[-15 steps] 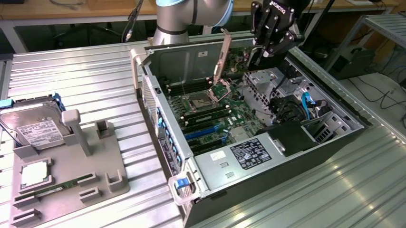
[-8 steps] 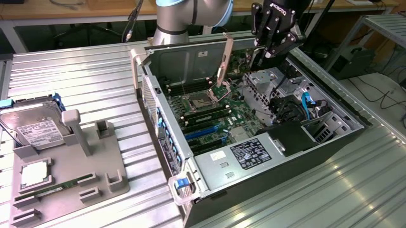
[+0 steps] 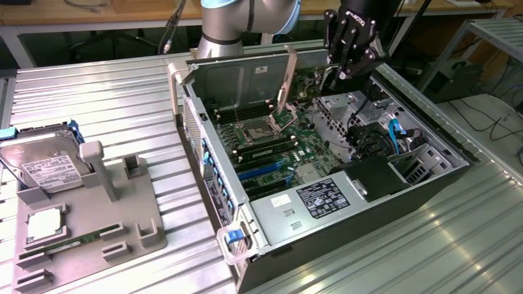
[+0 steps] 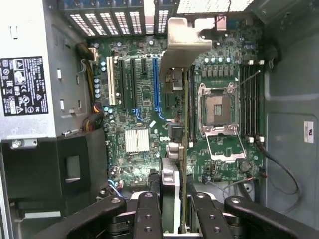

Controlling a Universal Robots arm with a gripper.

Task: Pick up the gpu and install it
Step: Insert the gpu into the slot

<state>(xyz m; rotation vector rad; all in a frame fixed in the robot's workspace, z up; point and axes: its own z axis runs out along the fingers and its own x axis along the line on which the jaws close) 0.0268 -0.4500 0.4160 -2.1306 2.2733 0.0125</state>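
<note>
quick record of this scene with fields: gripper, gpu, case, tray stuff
grip: gripper shut on the gpu
gpu pose: edge-on, silver bracket at the end away from the gripper, held over the motherboard, apparently not in a slot
case: pc case open on the metal table, gripper above it
tray: grey tray at the exterior view's left, holding hard drive and memory stick
</note>
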